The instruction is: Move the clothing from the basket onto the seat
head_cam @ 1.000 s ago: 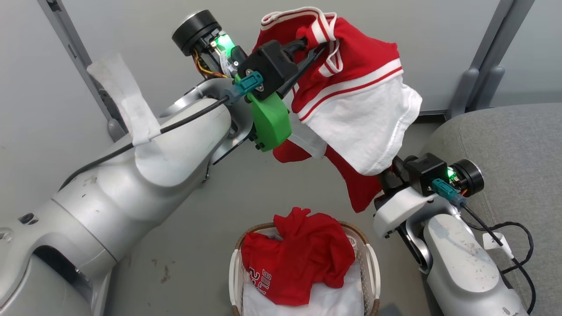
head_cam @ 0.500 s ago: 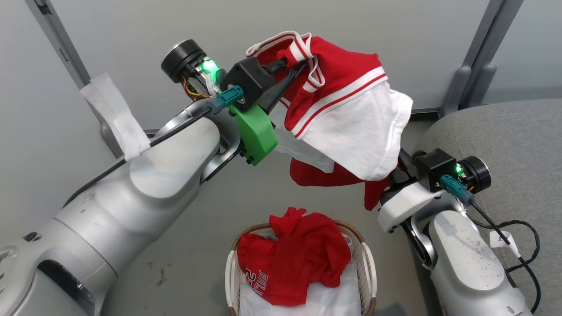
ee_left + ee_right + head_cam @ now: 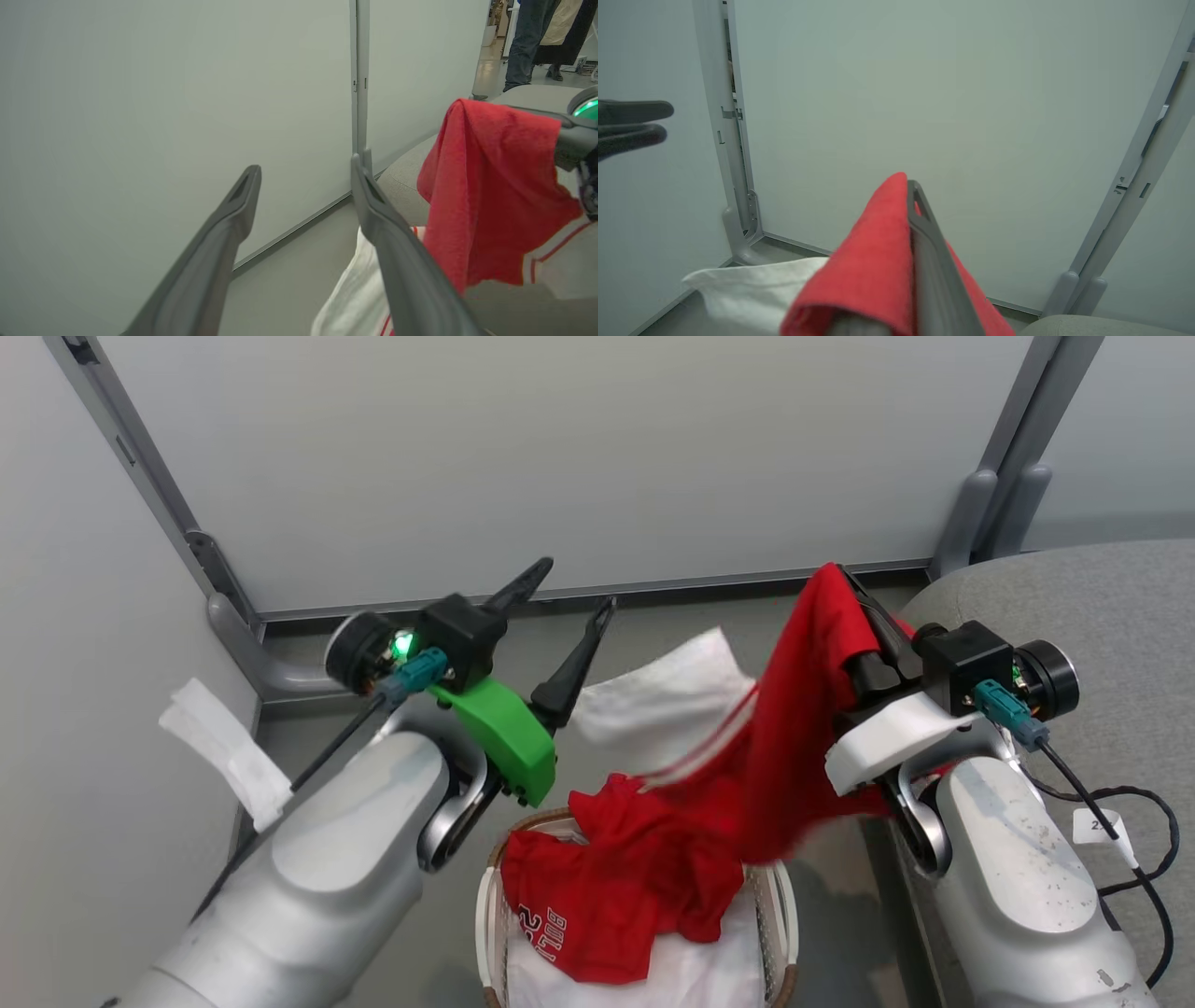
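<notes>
The basket (image 3: 487, 915) holds a red jersey (image 3: 616, 896) on a white liner (image 3: 700, 975). Above it, the right gripper (image 3: 845, 583) pinches the red-and-white garment (image 3: 794, 737) (blurred, hanging over the basket). The left gripper (image 3: 569, 593) stands spread, empty. The seat (image 3: 1120, 616) lies farther right.

Scene is showing two red items: white-panelled garment (image 3: 803, 709), jersey (image 3: 635, 887); one basket (image 3: 490, 915), one seat (image 3: 1120, 607), one liner sheet (image 3: 709, 973); two: left end effector (image 3: 577, 583), right end effector (image 3: 848, 581).
</notes>
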`<state>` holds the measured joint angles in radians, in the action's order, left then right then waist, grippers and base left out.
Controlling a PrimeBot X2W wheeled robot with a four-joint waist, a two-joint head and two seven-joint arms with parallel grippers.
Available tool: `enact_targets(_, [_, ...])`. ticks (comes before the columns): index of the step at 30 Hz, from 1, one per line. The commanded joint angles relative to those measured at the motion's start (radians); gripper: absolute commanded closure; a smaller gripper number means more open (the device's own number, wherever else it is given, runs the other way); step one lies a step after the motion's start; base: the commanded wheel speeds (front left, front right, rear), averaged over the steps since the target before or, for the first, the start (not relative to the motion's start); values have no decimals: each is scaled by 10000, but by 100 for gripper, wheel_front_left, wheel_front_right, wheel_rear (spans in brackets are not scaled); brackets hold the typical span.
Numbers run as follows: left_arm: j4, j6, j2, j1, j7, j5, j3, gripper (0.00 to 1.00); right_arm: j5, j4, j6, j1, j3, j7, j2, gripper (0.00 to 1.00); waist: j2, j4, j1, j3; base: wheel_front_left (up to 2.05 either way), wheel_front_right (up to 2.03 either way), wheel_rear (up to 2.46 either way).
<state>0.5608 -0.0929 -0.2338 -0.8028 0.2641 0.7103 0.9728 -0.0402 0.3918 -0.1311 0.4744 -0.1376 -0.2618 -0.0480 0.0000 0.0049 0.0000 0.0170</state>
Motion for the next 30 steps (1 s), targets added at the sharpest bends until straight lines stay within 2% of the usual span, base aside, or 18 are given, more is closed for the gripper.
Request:
enact_targets(1, [-59, -62, 52, 395, 4, -182, -191, 0, 56, -87, 7, 126, 73, -49, -44, 100, 0, -13, 0, 3, 0, 0, 0])
enact_targets(10, [-226, -302, 466, 2341, 4, -925, -1322, 0, 189, -252, 7, 96, 372, -49, -41, 100, 0, -115, 0, 19, 0, 0, 0])
enact_targets(20, [-329, -388, 964, 3279, 5, -1702, -2190, 0, 332, -369, 7, 115, 672, -49, -44, 100, 0, -339, 0, 31, 0, 0, 0])
enact_targets(25, [-624, -396, 1114, 3552, 5, -1939, -2387, 0, 413, -346, 8, 293, 719, -49, -43, 100, 0, -710, 0, 101, 0, 0, 0])
enact_targets(30, [-926, -398, 1214, 3785, 5, -2069, -2534, 0, 607, -376, 8, 482, 809, -49, -44, 100, 0, -1395, 0, 219, 0, 0, 0])
